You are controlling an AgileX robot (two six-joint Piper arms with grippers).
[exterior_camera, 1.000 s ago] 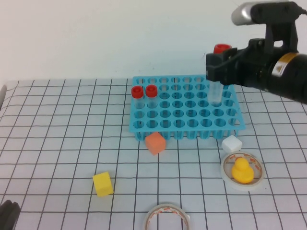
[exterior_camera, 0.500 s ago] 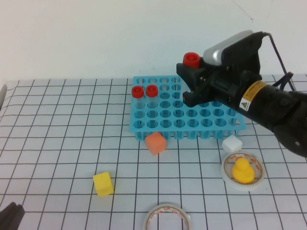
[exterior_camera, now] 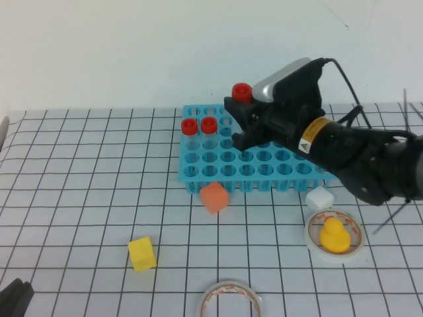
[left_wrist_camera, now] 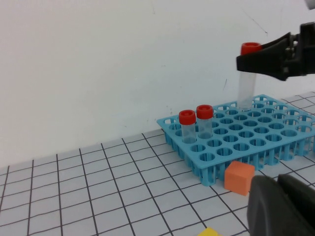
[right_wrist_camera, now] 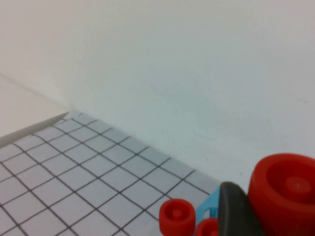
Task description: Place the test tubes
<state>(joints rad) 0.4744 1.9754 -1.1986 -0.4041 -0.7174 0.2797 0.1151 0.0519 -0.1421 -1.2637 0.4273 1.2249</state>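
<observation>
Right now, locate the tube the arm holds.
High view: the tube stands upright in the right gripper over the far rows of the blue rack, right of the two seated tubes; the left gripper rests shut at the near left corner.

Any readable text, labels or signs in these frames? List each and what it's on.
Yellow sticker on the right arm: a black warning triangle; its print is too small to read.
Right gripper, above the blue plastic tube rack, jaws shut on the red-capped clear test tube: no text.
Left gripper, at the gridded table near left edge, jaws shut: no text.
No readable words anywhere else.
</observation>
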